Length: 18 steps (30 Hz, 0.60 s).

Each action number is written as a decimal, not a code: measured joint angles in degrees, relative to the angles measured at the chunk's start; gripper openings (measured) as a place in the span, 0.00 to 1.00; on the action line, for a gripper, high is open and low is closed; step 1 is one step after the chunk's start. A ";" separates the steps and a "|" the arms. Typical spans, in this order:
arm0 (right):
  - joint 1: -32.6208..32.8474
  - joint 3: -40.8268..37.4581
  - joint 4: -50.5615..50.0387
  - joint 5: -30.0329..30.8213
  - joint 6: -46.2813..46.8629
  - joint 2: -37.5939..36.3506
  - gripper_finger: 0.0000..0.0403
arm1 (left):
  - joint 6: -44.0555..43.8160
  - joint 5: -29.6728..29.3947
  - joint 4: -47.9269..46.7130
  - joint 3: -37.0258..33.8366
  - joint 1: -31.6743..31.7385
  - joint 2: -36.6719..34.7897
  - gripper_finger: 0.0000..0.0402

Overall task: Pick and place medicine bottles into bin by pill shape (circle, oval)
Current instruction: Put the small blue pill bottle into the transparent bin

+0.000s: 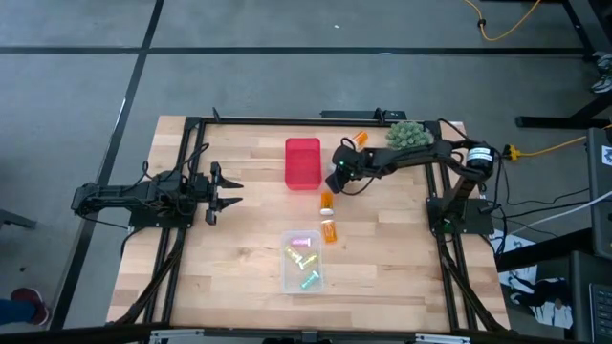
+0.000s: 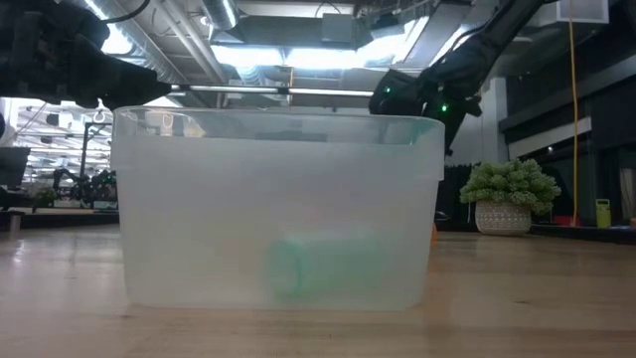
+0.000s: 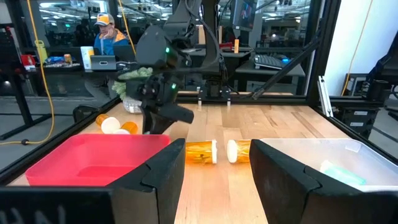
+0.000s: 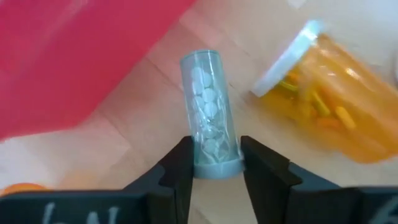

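pinching a clear vial [image 4: 210, 112] at its cap end, the right gripper [image 4: 214, 163] sits beside the red bin [image 1: 303, 162], an orange bottle [image 4: 333, 112] close by. left gripper [image 1: 229, 189], jaws part open, waits at the table's left.

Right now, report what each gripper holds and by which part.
The right gripper clamps a small clear vial of white pills at its pale blue cap end. The left gripper, part open, holds nothing.

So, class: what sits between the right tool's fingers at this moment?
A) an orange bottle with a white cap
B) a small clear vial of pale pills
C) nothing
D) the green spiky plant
B: in the right wrist view, the right tool is closed around the clear vial near its blue-capped end.
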 joint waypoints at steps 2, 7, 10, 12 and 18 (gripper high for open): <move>0.02 0.02 -1.58 0.27 1.30 -1.61 0.31 | 0.00 0.00 0.00 0.00 0.00 0.00 0.43; 0.59 0.04 -5.07 3.96 2.58 -6.97 0.30 | 0.00 -0.01 0.00 0.00 -0.01 0.00 0.43; 2.35 0.04 -4.63 3.48 2.02 -10.29 0.30 | 0.00 0.00 0.00 0.00 0.00 0.00 0.43; 4.04 0.04 -3.84 1.86 0.47 -12.63 0.30 | 0.00 0.00 0.00 0.00 -0.02 0.00 0.43; 10.73 0.04 -0.75 -5.56 -5.24 -17.15 0.31 | 0.01 0.00 0.00 0.00 -0.01 0.00 0.43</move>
